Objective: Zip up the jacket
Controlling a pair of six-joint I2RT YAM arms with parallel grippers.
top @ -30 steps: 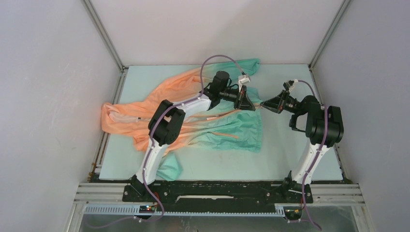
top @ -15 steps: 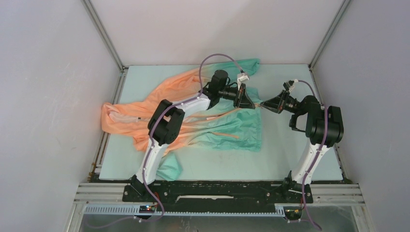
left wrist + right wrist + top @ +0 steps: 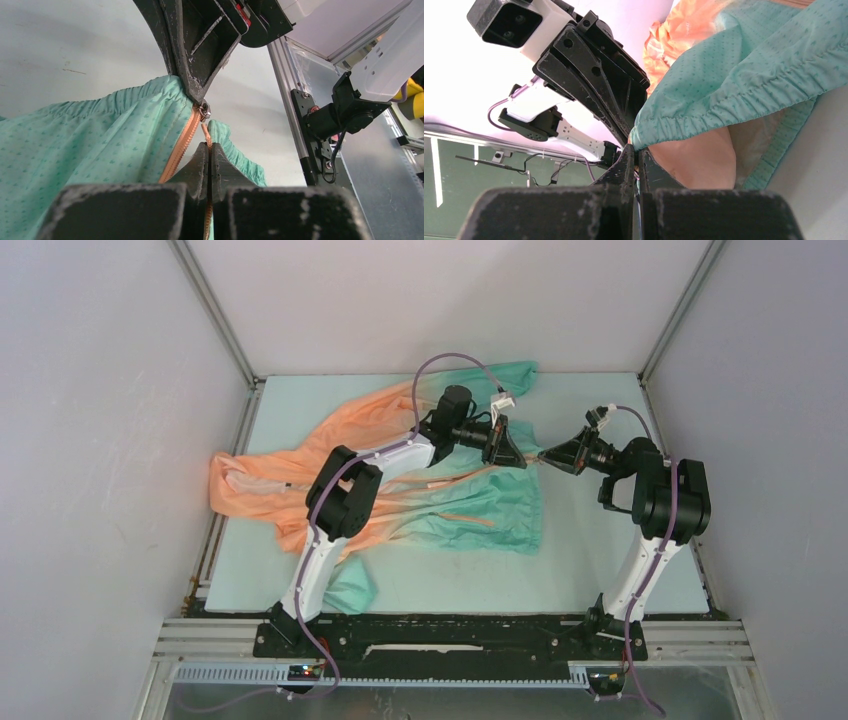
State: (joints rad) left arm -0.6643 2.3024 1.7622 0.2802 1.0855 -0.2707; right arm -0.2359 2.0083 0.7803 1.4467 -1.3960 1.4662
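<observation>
L gripper (image 3: 210, 161): squeezed tight on zipper tape (image 3: 180, 146)
R gripper (image 3: 636, 159): pinching jacket (image 3: 480, 508) hem, tip at slider (image 3: 204, 110)
jacket: teal end lifted btwn both

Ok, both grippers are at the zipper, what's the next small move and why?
Probably draw the left gripper back along the zipper, away from the right gripper: it is shut on the orange strip at the slider, while the right pins the jacket hem.

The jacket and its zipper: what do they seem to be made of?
The jacket looks like thin matte cloth, probably synthetic: tiny dots, gathered hem. The zipper has orange fabric tape; its slider looks like shiny metal.
</observation>
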